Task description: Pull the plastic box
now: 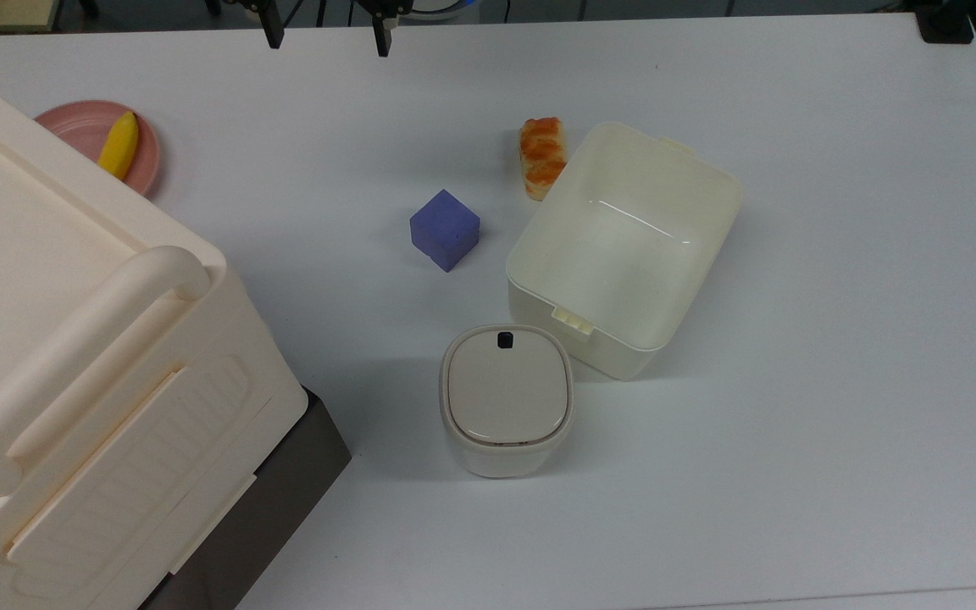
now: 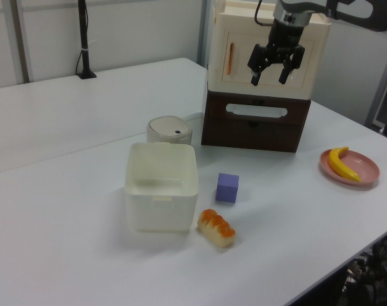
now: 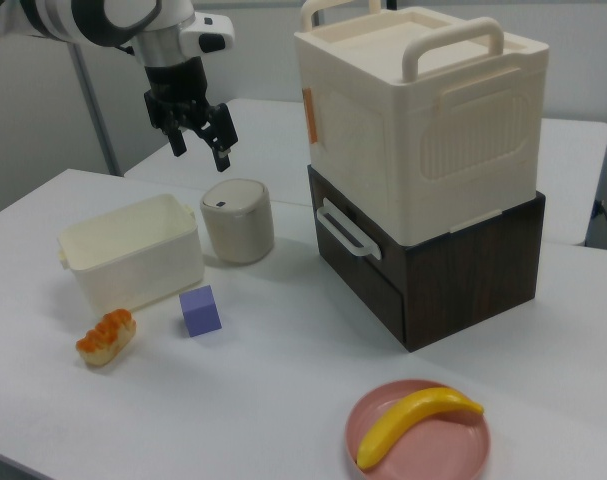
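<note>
1. We see the plastic box (image 1: 623, 246) standing upright and lidless on the white tabletop (image 1: 835, 381), nothing inside it.
2. Taking the box as our landmark: the small bin with the beige lid (image 1: 507, 400) sits just beside one of its short ends, the bread piece (image 1: 543, 157) lies just beside its long side, and the purple cube (image 1: 445, 229) rests near that same side.
3. Our hand (image 2: 273, 69) hangs in the air well apart from the box, fingers spread, holding nothing.
4. Farther from the box stand the big cream case (image 3: 423, 115) on a dark drawer unit (image 3: 433, 270), and a pink plate (image 3: 419, 436) carrying a banana (image 3: 415, 420).
</note>
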Robot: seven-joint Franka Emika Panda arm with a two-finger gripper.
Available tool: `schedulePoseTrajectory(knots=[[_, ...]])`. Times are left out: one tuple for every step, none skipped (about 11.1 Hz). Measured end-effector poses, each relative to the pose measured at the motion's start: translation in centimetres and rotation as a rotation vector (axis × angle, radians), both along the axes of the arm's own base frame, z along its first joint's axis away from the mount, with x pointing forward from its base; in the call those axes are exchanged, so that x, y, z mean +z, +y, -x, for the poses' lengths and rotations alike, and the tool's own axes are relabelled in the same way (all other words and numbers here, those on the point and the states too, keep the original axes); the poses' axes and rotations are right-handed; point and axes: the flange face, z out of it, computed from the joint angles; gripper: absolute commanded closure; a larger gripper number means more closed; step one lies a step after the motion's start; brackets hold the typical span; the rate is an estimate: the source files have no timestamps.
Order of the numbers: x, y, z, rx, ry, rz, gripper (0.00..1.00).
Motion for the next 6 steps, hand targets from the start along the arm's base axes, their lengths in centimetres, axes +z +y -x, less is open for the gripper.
schedulePoseTrajectory(knots=[[0.00, 0.00, 0.00, 0.000, 0.000, 0.000, 0.00], [0.01, 0.00, 0.00, 0.006, 0.000, 0.001, 0.00], [0.02, 0.00, 0.01, 0.007, -0.001, 0.001, 0.00], [0.02, 0.00, 0.01, 0.008, -0.001, 0.001, 0.00], [0.02, 0.00, 0.01, 0.008, -0.001, 0.001, 0.00], [0.02, 0.00, 0.01, 0.008, -0.001, 0.001, 0.00]])
